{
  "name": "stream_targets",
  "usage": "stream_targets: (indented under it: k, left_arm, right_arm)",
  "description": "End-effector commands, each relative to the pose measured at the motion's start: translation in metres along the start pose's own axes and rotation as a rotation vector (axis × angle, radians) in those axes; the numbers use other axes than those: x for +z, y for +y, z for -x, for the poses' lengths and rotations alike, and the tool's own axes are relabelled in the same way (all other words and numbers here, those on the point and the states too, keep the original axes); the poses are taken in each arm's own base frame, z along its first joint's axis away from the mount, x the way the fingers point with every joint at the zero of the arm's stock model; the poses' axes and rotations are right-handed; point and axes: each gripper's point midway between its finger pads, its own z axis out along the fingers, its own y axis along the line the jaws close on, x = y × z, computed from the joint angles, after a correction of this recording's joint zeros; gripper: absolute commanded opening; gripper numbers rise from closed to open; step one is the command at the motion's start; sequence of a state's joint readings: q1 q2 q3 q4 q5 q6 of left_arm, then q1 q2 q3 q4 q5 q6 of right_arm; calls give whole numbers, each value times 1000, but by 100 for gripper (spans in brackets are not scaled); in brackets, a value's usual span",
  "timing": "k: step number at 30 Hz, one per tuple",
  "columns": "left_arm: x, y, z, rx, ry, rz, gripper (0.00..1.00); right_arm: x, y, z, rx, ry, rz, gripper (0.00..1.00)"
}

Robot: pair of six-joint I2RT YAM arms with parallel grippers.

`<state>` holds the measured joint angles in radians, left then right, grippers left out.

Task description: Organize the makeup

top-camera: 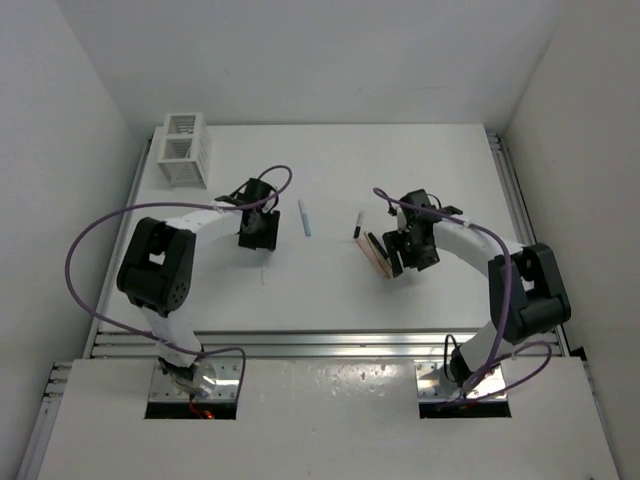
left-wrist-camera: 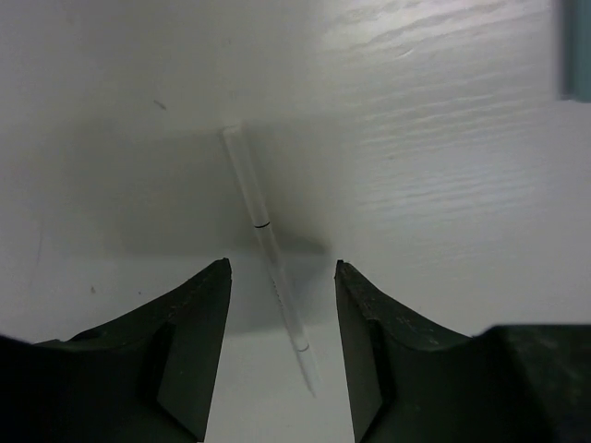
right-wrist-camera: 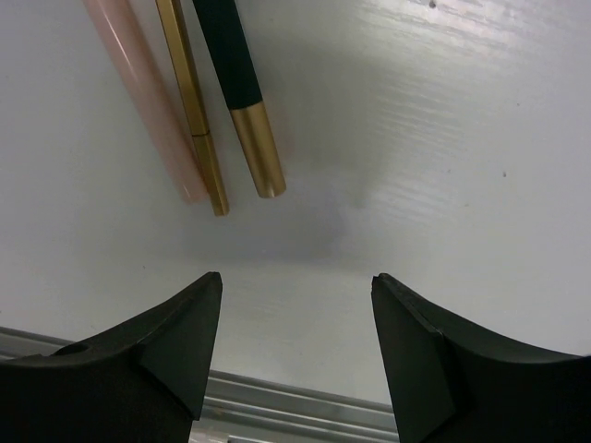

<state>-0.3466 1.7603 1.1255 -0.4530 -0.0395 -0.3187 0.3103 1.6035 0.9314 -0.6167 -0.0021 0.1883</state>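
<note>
My left gripper is open and low over the table. In the left wrist view its tips straddle the near end of a very thin pale grey stick without touching it. A light blue stick lies to its right and shows at that view's edge. My right gripper is open and empty. Just beyond its tips lie a peach-pink stick, a gold stick and a black stick with a gold end, side by side. The pink one also shows from above. A short stick, half clear and half black, lies at the pink one's far end.
A white slatted box stands at the table's back left corner. Metal rails run along the table's near edge, and the near one shows under my right gripper. White walls close in the table on three sides.
</note>
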Motion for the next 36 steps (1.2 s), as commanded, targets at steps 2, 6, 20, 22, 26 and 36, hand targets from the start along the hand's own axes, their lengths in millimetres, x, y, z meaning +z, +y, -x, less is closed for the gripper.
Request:
stream_targets:
  k: [2,6,20,22,26,36]
  left_arm:
    - [20,8,-31,-47,113,74,54]
    - [25,5,-41,-33,125,93,49]
    - [7,27,43,-18,-57,137,0]
    - [-15,38,97,5,-180,128,0]
    - [-82,83,202,46,-492,178,0]
    - [-205,221,326,114,-1148,380,0]
  right_arm:
    - [-11,-6,-2,6,-38,-44,67]
    - [-13,-10,-5,0,-41,-67,67]
    - [-20,-14,18,-38,-115,-84,67]
    - [-20,-14,27,-43,-148,-83,67]
    - [-19,-9,44,-45,-198,-63,67]
    - [-14,5,103,-73,-276,1,67]
